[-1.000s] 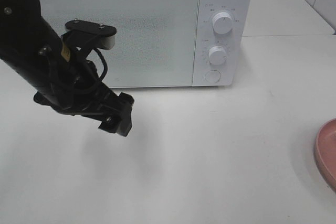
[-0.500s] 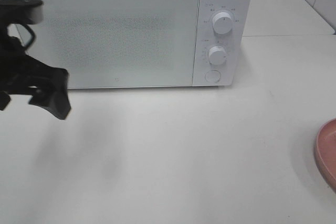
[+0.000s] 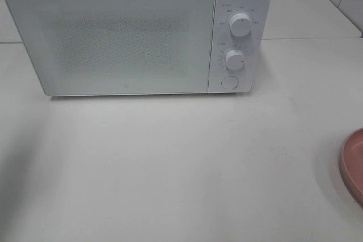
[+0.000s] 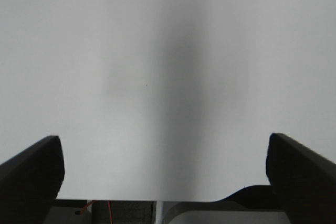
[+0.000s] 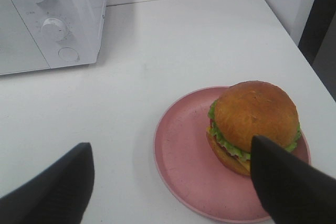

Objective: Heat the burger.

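Left wrist view: left gripper [image 4: 163, 182] is sitting wide open with nothing in it, fingers [image 4: 31, 174] framing only bare white bench [image 4: 157, 51] ahead. No task item is showing near it.

Exterior high view: microwave [image 3: 136, 35] is standing with its door [image 3: 113, 38] closed, two dials [image 3: 240, 24] and the round button [image 3: 229, 82] on its right panel. Neither arm is showing here. Pink plate [image 3: 353, 165] is just clipping in at the right edge.

Right wrist view: right gripper [image 5: 173, 182] is hovering open and empty, jaws spread wide. The burger [image 5: 254, 124] is sitting on the plate [image 5: 184, 156], just ahead of the gripper and lining up closer to the far-side finger [image 5: 286, 182] than to the gap's middle. The microwave is sitting well beyond, off to the other side.

Progress, my read: nothing is done yet. Door is needing opening, burger is needing grasping and loading, then door shut and dials set.

Hidden: microwave interior is unreadable behind the frosted door; dial markings are too small to read; the plate's near rim is getting cut off and the burger's near edge is partly covered by the finger.
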